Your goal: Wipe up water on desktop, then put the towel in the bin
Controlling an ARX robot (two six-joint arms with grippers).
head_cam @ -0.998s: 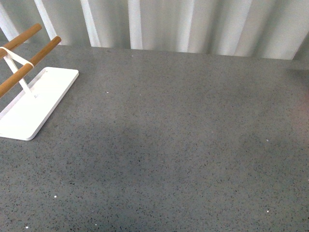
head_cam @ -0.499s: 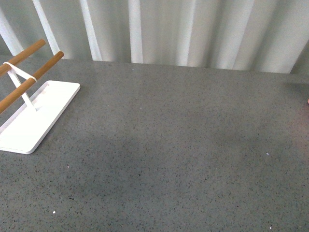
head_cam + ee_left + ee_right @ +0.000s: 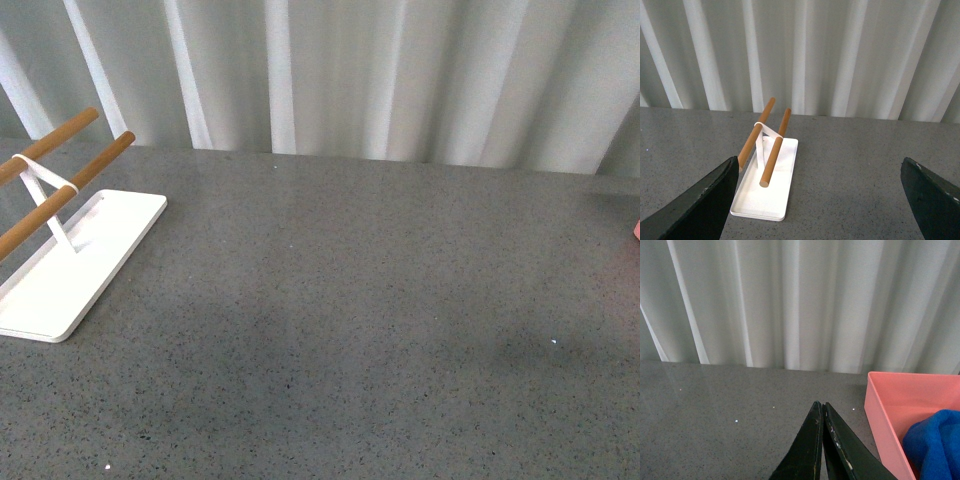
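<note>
The towel (image 3: 936,442) lies inside the pink bin (image 3: 890,405), which stands on the desktop (image 3: 350,300) at the right side. The right gripper (image 3: 823,412) has its fingers pressed together and holds nothing. The left gripper (image 3: 820,195) has its fingers wide apart. The white rack (image 3: 60,255) with two wooden bars stands at the far left.

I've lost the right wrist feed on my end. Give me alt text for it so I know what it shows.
The blue towel lies inside a pink bin at one edge of the picture, on the grey speckled desktop. The right gripper points out over the desktop with its dark fingers pressed together, holding nothing. White pleated curtains fill the background.
</note>
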